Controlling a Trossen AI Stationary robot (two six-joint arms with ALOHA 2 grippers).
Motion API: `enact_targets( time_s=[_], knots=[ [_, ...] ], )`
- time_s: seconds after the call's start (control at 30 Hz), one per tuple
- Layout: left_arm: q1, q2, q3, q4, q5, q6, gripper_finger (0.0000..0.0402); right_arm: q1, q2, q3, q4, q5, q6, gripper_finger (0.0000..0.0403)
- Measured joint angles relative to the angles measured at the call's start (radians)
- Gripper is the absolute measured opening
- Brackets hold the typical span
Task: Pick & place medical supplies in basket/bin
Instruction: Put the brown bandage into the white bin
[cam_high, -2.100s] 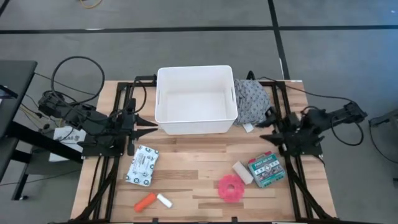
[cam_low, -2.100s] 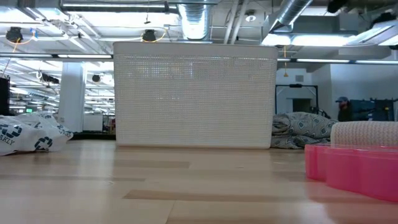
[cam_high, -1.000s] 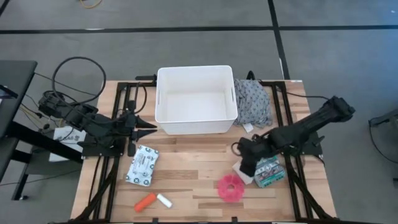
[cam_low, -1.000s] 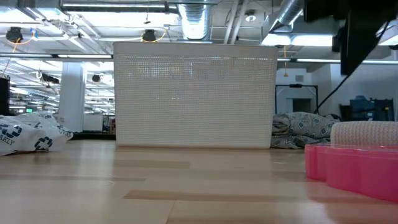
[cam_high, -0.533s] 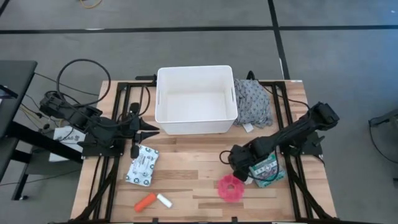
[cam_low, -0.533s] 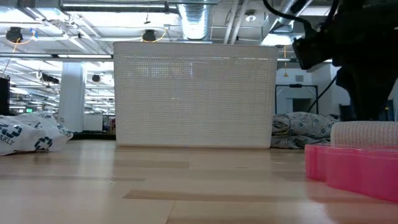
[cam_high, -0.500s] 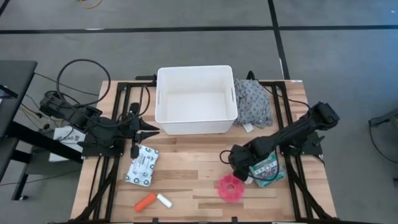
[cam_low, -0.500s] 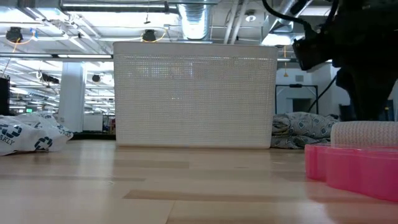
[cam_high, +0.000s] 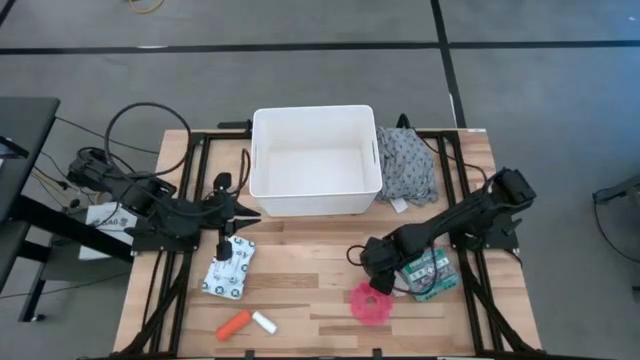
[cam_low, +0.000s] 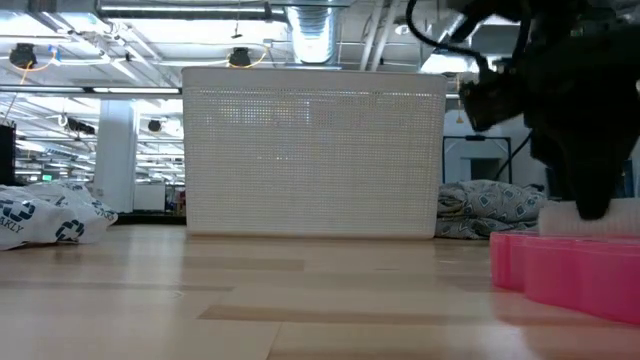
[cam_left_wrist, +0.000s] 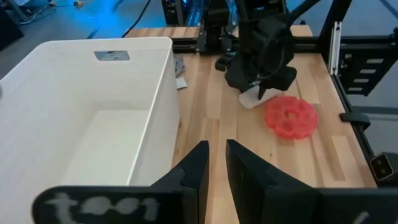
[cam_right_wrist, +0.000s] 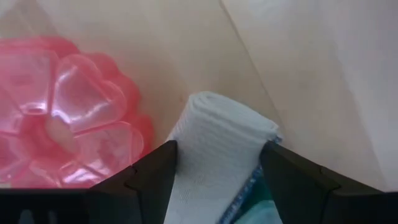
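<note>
Left gripper (cam_high: 243, 212) sits left of centre in the high view, just off the lower left corner of the white bin (cam_high: 314, 204), above the white soft packet (cam_high: 229, 266). Its fingers (cam_left_wrist: 196, 168) show a narrow gap with nothing between them: slightly open, empty.

Orange cylinder (cam_high: 233, 324) and small white piece (cam_high: 264, 322) lie side by side at lower left of the table (cam_high: 300, 250), well apart from both grippers.

Bin is at upper centre, nothing visible inside. Grey patterned cloth (cam_high: 405, 163) touches its right wall.

Right gripper (cam_right_wrist: 214, 165) is right of centre, down over the beige roll (cam_right_wrist: 217, 146). Fingers straddle the roll, one on each side, spread to its width; can't tell if they're pressing it yet. Roll lies on the table.

Pink flower-shaped plastic piece (cam_high: 371, 303) lies just beside the beige roll, lower centre-right. Green-white box (cam_high: 432, 271) is on the roll's other side, partly under the right arm.
</note>
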Motion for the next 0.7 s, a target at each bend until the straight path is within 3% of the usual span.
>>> enact_targets(
  time_s=[0.27, 0.47, 0.7],
  knots=[
    [0.000, 0.039, 0.000, -0.001, 0.004, -0.001, 0.0045, -0.001, 0.047, 0.001, 0.028, -0.009, -0.036, 0.0223],
    [-0.001, 0.072, 0.000, -0.081, 0.005, -0.035, 0.0045, 0.000, 0.038, -0.001, 0.028, -0.003, -0.052, 0.0177],
    [-0.001, 0.172, 0.000, -0.150, 0.171, -0.079, 0.0064, 0.000, 0.040, 0.019, 0.024, -0.001, -0.087, 0.0113]
  ],
)
